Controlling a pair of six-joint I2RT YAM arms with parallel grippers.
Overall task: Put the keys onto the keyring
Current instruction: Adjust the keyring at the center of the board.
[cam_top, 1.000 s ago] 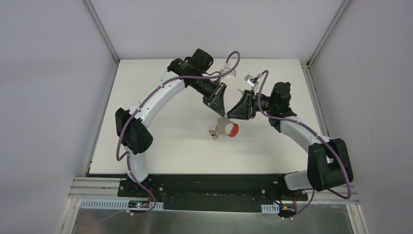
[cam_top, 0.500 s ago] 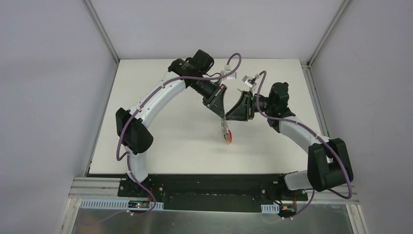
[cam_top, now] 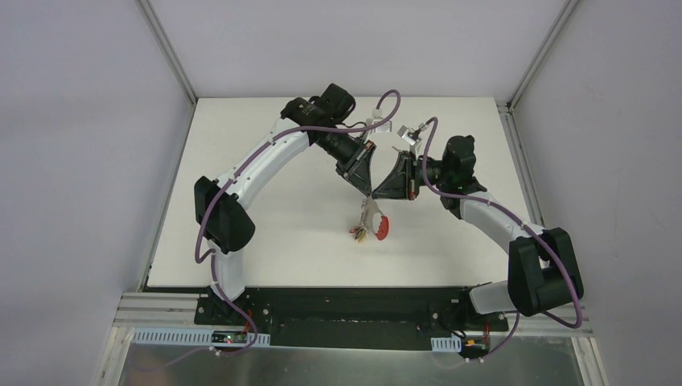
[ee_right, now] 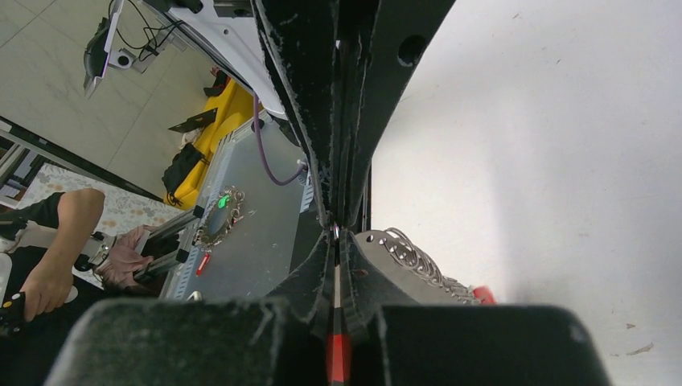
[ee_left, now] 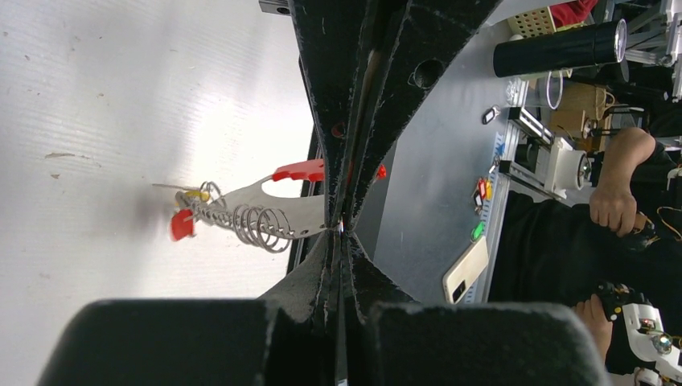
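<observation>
Above mid-table, top view: left gripper [cam_top: 368,190] and right gripper [cam_top: 378,194] meet tip to tip, the keyring [cam_top: 372,222] hanging beneath. Left wrist: jaws clamped on its grey half, keys [ee_left: 186,213] dangling beyond. Right wrist: jaws likewise clamped — one should hold steady while the other regrips.

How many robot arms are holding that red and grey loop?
2. The left gripper pinches the grey half of the loop, coming from the left; the right gripper pinches it too, coming from the right. They meet tip to tip.
</observation>
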